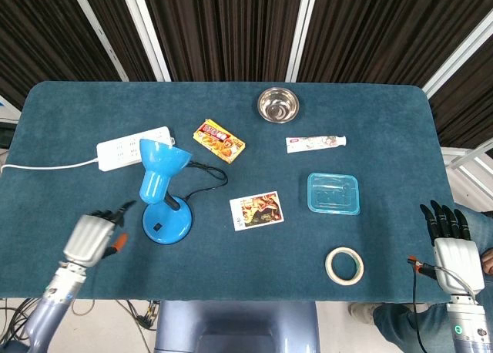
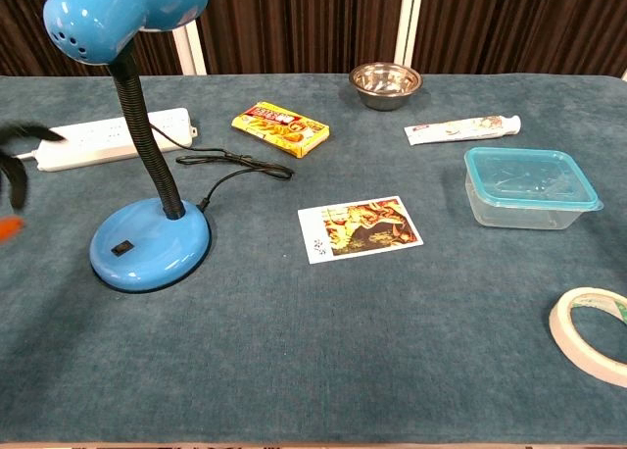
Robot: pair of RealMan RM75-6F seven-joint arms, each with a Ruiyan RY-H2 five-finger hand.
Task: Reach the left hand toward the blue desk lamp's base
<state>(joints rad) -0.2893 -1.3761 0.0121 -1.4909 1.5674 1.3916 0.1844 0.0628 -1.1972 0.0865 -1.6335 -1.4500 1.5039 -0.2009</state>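
The blue desk lamp stands at the left of the table, its round base (image 1: 166, 223) (image 2: 149, 249) flat on the cloth and its shade (image 1: 162, 163) (image 2: 122, 12) bent over on a black gooseneck. My left hand (image 1: 92, 234) hovers left of the base, a short gap apart, fingers spread and holding nothing. In the chest view only its blurred dark fingers (image 2: 14, 157) show at the left edge. My right hand (image 1: 451, 239) rests off the table's right front corner, fingers straight and empty.
A white power strip (image 1: 132, 147) lies behind the lamp, and the lamp's black cord (image 1: 206, 176) loops to its right. Further right are a snack box (image 1: 219, 141), photo card (image 1: 256, 211), steel bowl (image 1: 278, 105), tube (image 1: 316, 142), clear container (image 1: 333, 193) and tape roll (image 1: 343, 265).
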